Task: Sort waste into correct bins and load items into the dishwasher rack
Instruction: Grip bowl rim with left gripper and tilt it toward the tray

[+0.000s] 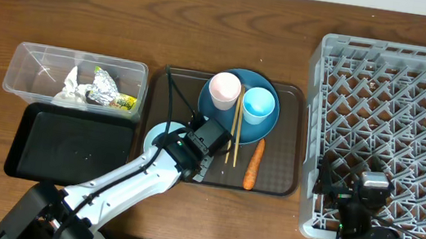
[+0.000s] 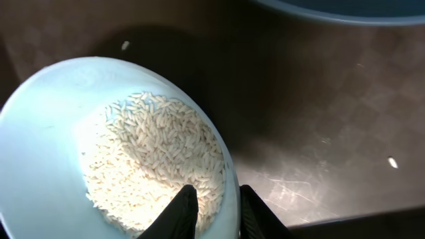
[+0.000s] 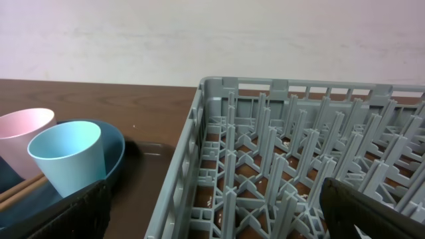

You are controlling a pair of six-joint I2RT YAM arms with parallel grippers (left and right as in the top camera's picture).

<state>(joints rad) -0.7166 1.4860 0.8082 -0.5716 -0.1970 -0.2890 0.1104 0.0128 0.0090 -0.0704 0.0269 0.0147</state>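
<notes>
Looking from above, I see the white bowl (image 1: 155, 135) on the near left corner of the brown tray (image 1: 282, 157), partly under my left arm (image 1: 127, 178). The black tray bin (image 1: 69, 146) is just beside it.

From the left wrist, my left gripper (image 2: 216, 194) has its fingers apart on either side of the bowl's smooth, round rim. The loose rice (image 2: 153, 153) could spill if the bowl tips or slips.

From the right wrist, my right gripper (image 3: 212, 196) is spread wide over the grey peg rack (image 3: 279, 146).
</notes>
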